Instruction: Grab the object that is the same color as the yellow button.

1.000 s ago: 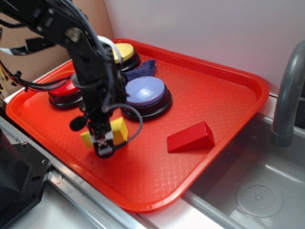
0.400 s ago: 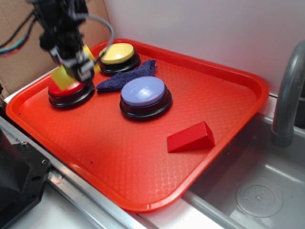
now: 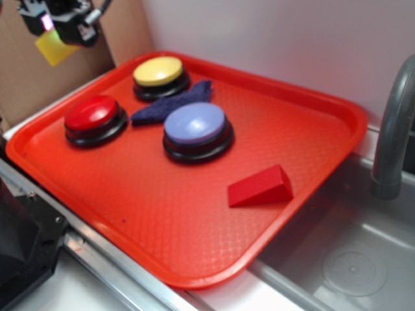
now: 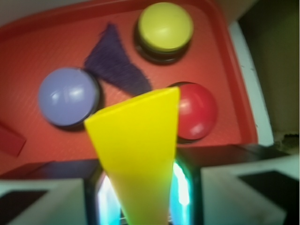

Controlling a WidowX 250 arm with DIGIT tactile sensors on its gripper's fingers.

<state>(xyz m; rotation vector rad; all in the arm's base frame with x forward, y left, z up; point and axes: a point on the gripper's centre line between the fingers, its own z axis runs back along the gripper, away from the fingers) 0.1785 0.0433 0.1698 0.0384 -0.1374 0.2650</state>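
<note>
My gripper (image 3: 57,35) hangs high above the tray's far left corner, shut on the yellow wedge block (image 3: 55,47). The wrist view has that block (image 4: 140,154) filling the centre, squeezed between both fingers (image 4: 185,187), its wide end pointing away. The yellow button (image 3: 158,71) stands at the tray's back left, seen from above in the wrist view as a yellow dome (image 4: 165,26). Nothing touches it.
The red tray (image 3: 305,103) also carries a red button (image 3: 93,115), a pale purple button (image 3: 196,126), a dark blue cloth (image 3: 170,105) and a red wedge block (image 3: 260,186). A steel sink (image 3: 353,259) and grey faucet (image 3: 392,129) lie to the right. Cardboard stands behind.
The gripper has risen from the tray's front left and swung back and left, carrying the yellow wedge up with it. The arm no longer covers the buttons.
</note>
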